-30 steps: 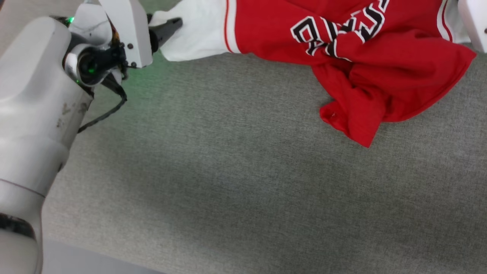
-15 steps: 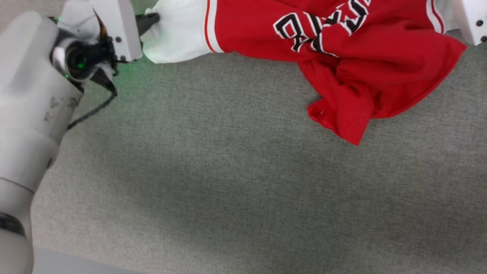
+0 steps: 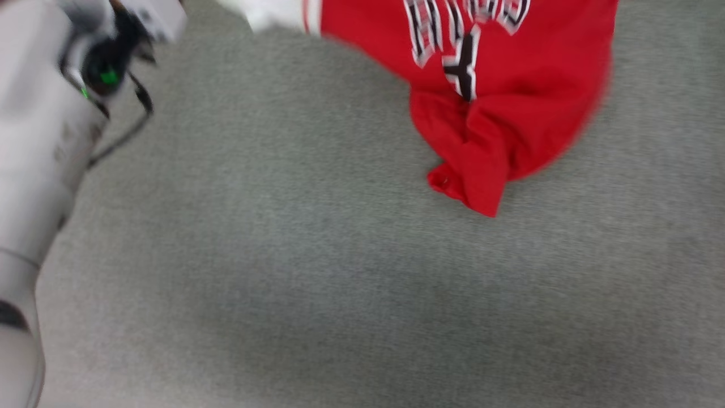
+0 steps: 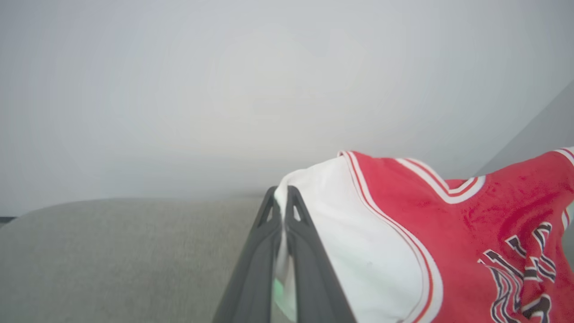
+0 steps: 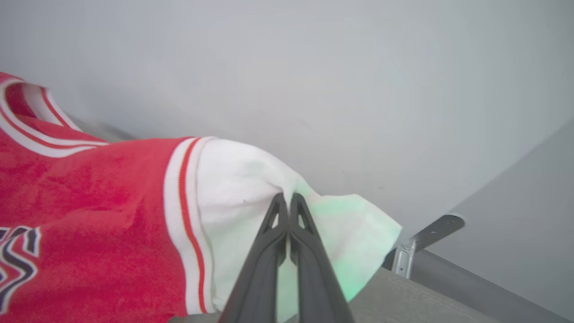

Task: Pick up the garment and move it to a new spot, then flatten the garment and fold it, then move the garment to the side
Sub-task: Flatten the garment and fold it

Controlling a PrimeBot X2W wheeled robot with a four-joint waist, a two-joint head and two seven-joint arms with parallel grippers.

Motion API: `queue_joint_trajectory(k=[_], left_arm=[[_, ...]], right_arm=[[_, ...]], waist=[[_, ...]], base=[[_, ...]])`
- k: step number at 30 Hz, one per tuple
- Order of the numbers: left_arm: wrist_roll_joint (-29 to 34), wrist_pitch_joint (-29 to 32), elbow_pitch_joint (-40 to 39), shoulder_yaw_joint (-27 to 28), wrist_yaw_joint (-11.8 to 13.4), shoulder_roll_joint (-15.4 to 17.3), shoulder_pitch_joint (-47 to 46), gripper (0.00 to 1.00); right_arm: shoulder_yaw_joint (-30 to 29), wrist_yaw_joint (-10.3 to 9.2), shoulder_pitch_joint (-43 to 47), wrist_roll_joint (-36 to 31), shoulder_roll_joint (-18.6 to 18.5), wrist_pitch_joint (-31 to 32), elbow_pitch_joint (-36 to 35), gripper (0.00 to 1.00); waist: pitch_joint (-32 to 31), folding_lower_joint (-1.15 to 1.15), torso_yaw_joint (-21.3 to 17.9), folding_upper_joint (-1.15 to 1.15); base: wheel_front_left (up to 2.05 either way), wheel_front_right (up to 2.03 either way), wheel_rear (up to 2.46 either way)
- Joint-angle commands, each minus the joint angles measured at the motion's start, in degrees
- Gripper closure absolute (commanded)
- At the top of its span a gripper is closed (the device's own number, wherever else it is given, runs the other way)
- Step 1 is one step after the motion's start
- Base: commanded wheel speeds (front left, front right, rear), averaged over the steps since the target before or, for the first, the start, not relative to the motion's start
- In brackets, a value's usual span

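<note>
The garment [image 3: 510,113] is a red top with black-and-white lettering. It hangs from the top of the head view, and its bunched lower end touches the grey surface. In the left wrist view, my left gripper [image 4: 282,194] is shut on the white end of one sleeve [image 4: 341,233], with cloth pinched between the fingers. In the right wrist view, my right gripper [image 5: 287,199] is shut on the other white sleeve end [image 5: 251,188]. The red body [image 5: 89,215] stretches away to that view's left. Both sleeve ends are raised off the surface.
A grey fabric-covered surface [image 3: 340,283] spreads under the garment. My pale left forearm [image 3: 34,170] runs down the left edge of the head view. A plain pale wall [image 4: 224,89] stands behind, and a metal bracket [image 5: 426,237] sits at the surface's far edge.
My left gripper has shut on the white sleeve end. Both sleeve ends have risen, drawing the red body up and narrower, with less of it on the surface. The head view has shifted.
</note>
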Motion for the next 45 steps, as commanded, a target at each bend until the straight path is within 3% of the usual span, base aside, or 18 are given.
queue_joint_trajectory(k=[1, 6, 10, 17, 22, 25, 31, 36, 45], left_arm=[[-0.2, -2.0, 1.3, 0.8, 0.0, -0.6, -1.5, 1.0], [-0.9, -9.3, 8.6, 4.6, 0.3, -2.7, -9.3, 1.0], [-0.5, -11.9, 12.8, 7.3, 1.0, -3.3, -17.0, 1.0], [3.7, -12.7, 12.9, 14.7, 1.6, -0.1, -27.5, 1.0], [7.3, -12.6, 10.2, 22.6, 1.0, 0.6, -26.5, 1.0], [8.3, -12.6, 9.9, 25.2, 0.4, -0.7, -23.3, 1.0], [5.6, -12.5, 5.4, 25.9, 0.0, -2.8, -12.8, 1.0], [-1.2, -10.0, -3.7, 23.4, 0.0, -1.4, -0.7, 1.0], [-10.3, -10.3, -20.6, 21.9, 0.0, 5.8, 26.5, 1.0]], right_arm=[[-1.5, -0.08, -1.1, 0.4, 1.1, -1.5, 2.1, 1.0], [-7.1, -0.08, -8.2, 0.4, 6.6, -8.8, 12.5, 1.0], [-11.6, -0.08, -15.3, 1.8, 9.9, -14.4, 16.8, 1.0], [-15.5, -0.08, -24.2, 0.9, 11.7, -18.7, 18.3, 1.0], [-16.2, -0.09, -24.0, 0.1, 12.1, -19.5, 18.4, 1.0], [-15.3, -0.09, -21.5, -0.1, 12.0, -19.6, 17.6, 1.0], [-12.2, -0.08, -11.4, 1.7, 9.1, -18.1, 8.9, 1.0], [-9.9, -0.08, 0.2, 5.0, 3.9, -17.0, -2.5, 1.0], [-9.6, -0.08, 23.1, 8.6, -7.2, -15.4, -22.5, 1.0]], waist=[[-1.3, 0.0, -2.4, 0.0], [0.8, 0.0, -4.8, 0.0], [2.5, 0.0, -6.7, 0.0], [3.9, 0.0, -9.6, 0.0], [3.4, 0.0, -10.1, 0.0], [3.1, 0.0, -9.9, 0.0], [0.5, 0.0, -9.2, 0.0], [-2.6, 0.0, -9.1, 0.0], [-9.2, 0.0, -10.1, 0.0]], base=[[0.0, 0.0, 0.0], [0.0, 0.0, 0.0], [0.0, 0.0, 0.0], [0.0, 0.0, 0.0], [0.0, 0.0, 0.0], [0.0, 0.0, 0.0], [0.0, 0.0, 0.0], [0.0, 0.0, 0.0], [0.0, 0.0, 0.0]])
